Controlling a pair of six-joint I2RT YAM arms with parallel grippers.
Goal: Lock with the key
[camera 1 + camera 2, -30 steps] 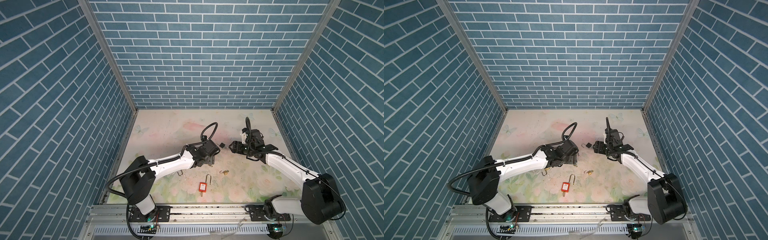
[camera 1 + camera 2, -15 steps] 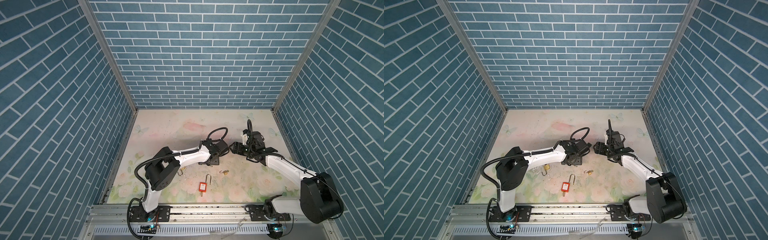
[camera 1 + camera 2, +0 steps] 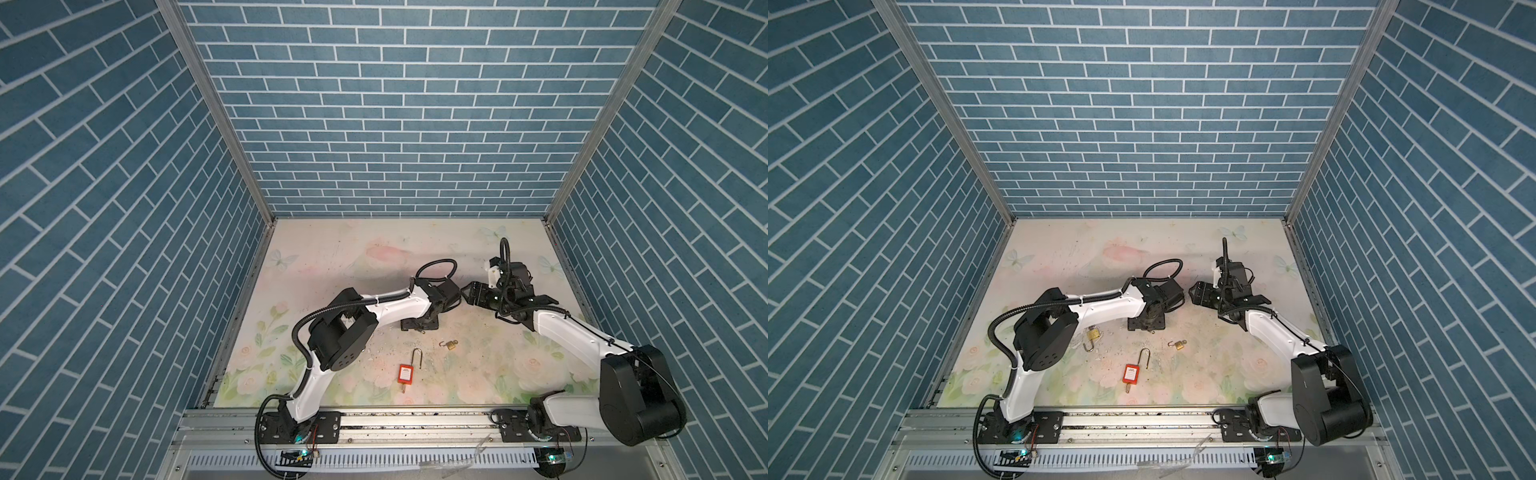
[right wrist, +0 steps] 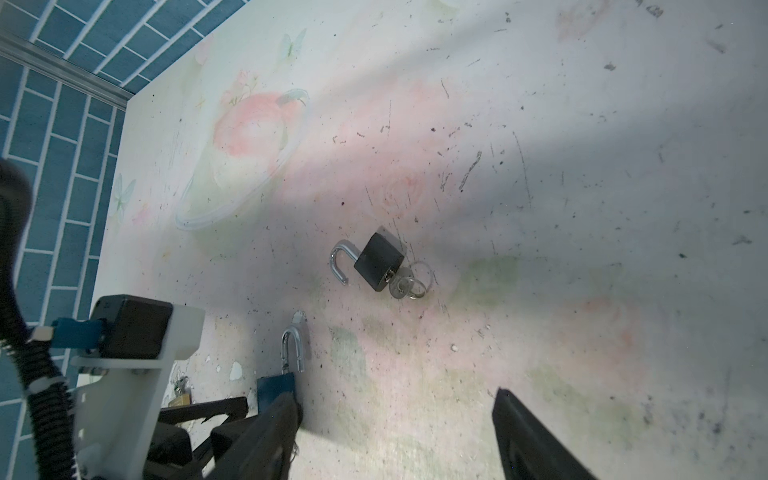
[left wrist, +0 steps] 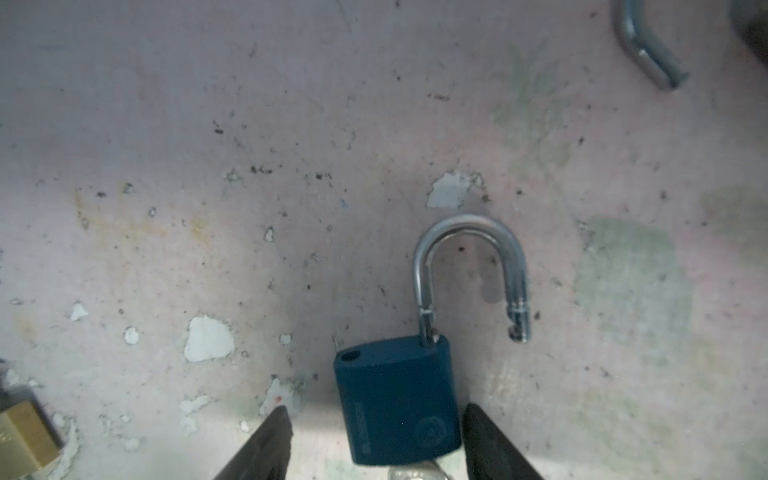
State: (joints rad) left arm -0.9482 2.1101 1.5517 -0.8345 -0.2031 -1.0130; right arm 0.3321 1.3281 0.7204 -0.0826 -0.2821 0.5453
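Two things have changed over the last second, both on the left arm, and the loose locks have not stirred. Nearest the front edge of the tabletop (image 3: 332, 249), the red lock (image 3: 406, 373) lies where it lay, shackle open. The small brass lock (image 3: 451, 344) just behind it is likewise unmoved.

Behind those, about mid-tabletop, come the changes. First, the left arm has drawn its elbow in from the front-left corner, while the left hand (image 5: 376, 411) has turned and come down to just above the tabletop, pointing down over the blue lock (image 5: 399, 399). Second, its fingers (image 5: 266, 444) have come closer together. They stand either side of the blue body, one almost touching and the other with bare tabletop between, so we call the hand open and not yet gripping.

The blue lock lies flat, with its shackle (image 5: 469, 257) out of the body and turned away from its hole. A glint of metal at the base looks like the key (image 5: 413, 471), though the frame edge cuts it off. We judge that the grasp is about to land. The locking itself, swinging the shackle back and pressing it home, has not begun.

Slightly further back, the right hand (image 4: 397, 397) has barely moved and hovers open and empty. About as far back, the black lock (image 4: 379, 261) lies unlocked with a ringed key (image 4: 405, 286) in it.
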